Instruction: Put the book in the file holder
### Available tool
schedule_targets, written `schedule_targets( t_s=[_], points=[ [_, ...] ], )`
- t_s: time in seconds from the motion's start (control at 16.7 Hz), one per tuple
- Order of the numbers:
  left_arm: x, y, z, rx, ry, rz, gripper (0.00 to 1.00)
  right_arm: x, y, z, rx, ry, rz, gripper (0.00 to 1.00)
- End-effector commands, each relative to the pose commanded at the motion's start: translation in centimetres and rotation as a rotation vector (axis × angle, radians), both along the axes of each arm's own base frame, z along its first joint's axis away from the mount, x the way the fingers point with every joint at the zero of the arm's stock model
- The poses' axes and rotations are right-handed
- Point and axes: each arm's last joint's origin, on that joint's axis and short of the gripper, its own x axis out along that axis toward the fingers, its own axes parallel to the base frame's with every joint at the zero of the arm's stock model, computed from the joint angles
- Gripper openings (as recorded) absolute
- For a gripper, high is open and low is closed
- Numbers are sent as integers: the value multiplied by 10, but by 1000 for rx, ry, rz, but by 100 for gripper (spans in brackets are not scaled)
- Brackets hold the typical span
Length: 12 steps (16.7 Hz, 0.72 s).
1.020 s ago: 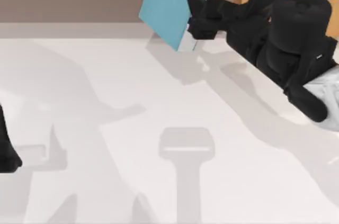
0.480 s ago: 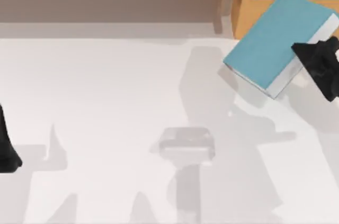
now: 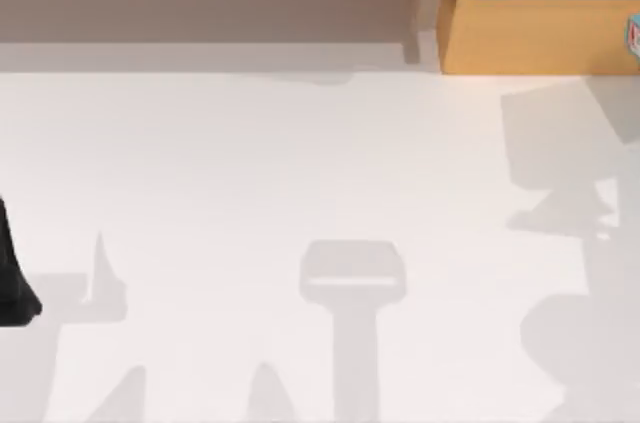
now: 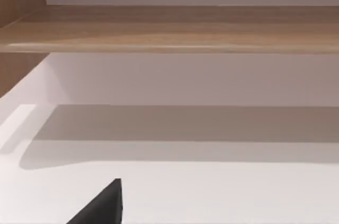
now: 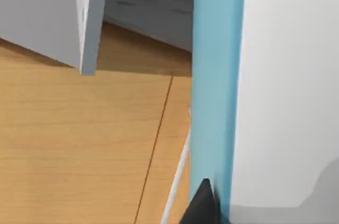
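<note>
In the right wrist view the book (image 5: 217, 75) stands on edge as a narrow teal strip beside a broad pale surface that may be its page block or cover face, though the picture does not settle which. A dark fingertip (image 5: 200, 205) of the right gripper (image 5: 204, 208) sits against the teal edge near the bottom of that view, so the gripper appears clamped on the book, pinching it by its thin side. Held this way, the book presents its slim profile forward, which is the sensible orientation for sliding it into a narrow slot rather than laying it flat.

Beyond the book, the grey perforated wall of the file holder (image 5: 58, 17) stands on an orange-brown wooden top (image 5: 90, 144), which looks like the same surface as the wooden cabinet (image 3: 540, 13) at the far right of the top view. The holder lies off to one side of the book and apart from it; the book is not yet in it. The judgement is that the arm is carrying the book up over the cabinet, with alignment to the holder's opening and the lowering to come.

On the white table (image 3: 300, 163), large soft shadows fall near the right edge, consistent with something held high above that side. The left arm (image 3: 12, 278) is parked at the table's left edge; one dark finger (image 4: 100, 205) shows in its wrist view facing a wooden shelf (image 4: 169, 28), and whether its fingers are apart or together cannot be told.
</note>
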Motion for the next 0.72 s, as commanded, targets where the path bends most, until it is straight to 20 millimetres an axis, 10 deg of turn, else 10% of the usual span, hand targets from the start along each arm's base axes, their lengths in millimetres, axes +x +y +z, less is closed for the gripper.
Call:
schedule_targets(
  t_s=[0.36, 0.72],
  points=[
    [0, 0, 0, 0, 0, 0, 100, 26, -69, 2, 147, -14, -185, 0],
    [0, 0, 0, 0, 0, 0, 100, 36, -76, -3, 175, -2, -196, 0]
  ],
)
